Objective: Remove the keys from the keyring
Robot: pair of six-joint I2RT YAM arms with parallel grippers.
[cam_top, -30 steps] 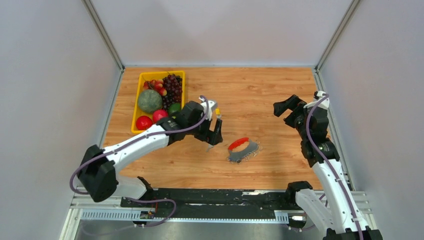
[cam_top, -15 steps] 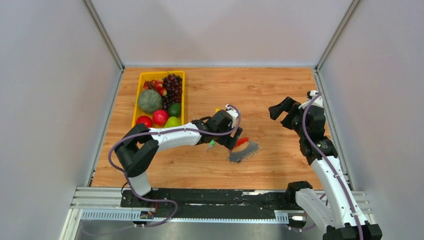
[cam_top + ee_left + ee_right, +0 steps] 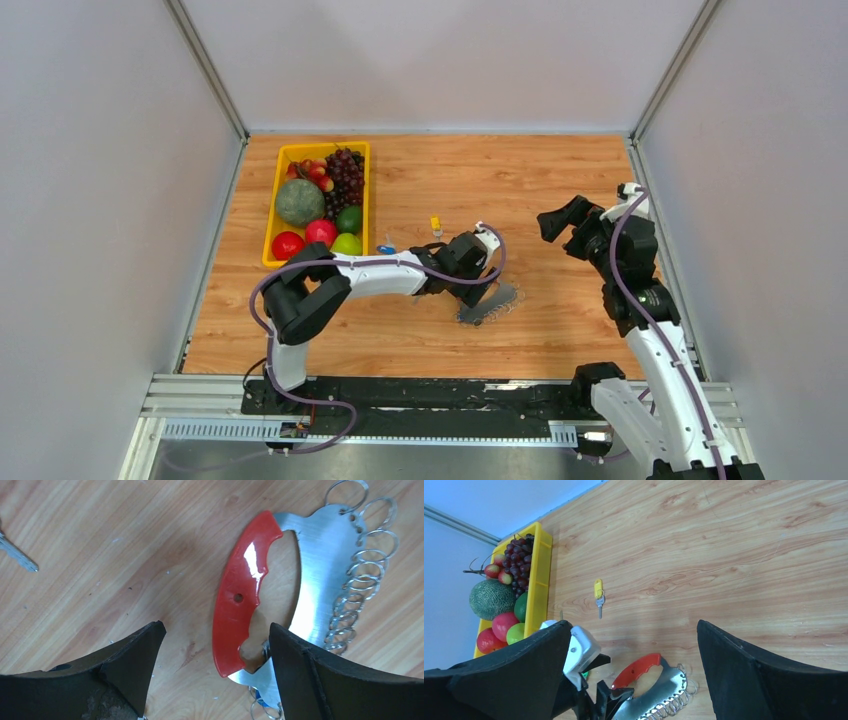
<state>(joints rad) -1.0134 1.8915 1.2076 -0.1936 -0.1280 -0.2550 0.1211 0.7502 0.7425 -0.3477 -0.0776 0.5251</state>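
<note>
The keyring (image 3: 492, 301) lies on the wooden table: a grey crescent with a red band (image 3: 242, 595) and silver wire loops (image 3: 361, 577). My left gripper (image 3: 468, 283) is open and low over its left end. In the left wrist view the gripper (image 3: 216, 630) has the red band's end between its fingers (image 3: 305, 675), and nothing is gripped. A yellow-headed key (image 3: 436, 225) and a blue-headed key (image 3: 385, 249) lie loose on the table. A bit of green (image 3: 585, 674) shows beside the left gripper. My right gripper (image 3: 562, 218) is open, empty and raised to the right.
A yellow tray (image 3: 272, 205) of fruit stands at the back left. A bare key shaft (image 3: 17, 555) lies left of the left gripper. Grey walls close in the table on three sides.
My left arm has swung right from near the fruit tray and dropped over the keyring's left end, uncovering the blue key. The right arm has barely shifted.
</note>
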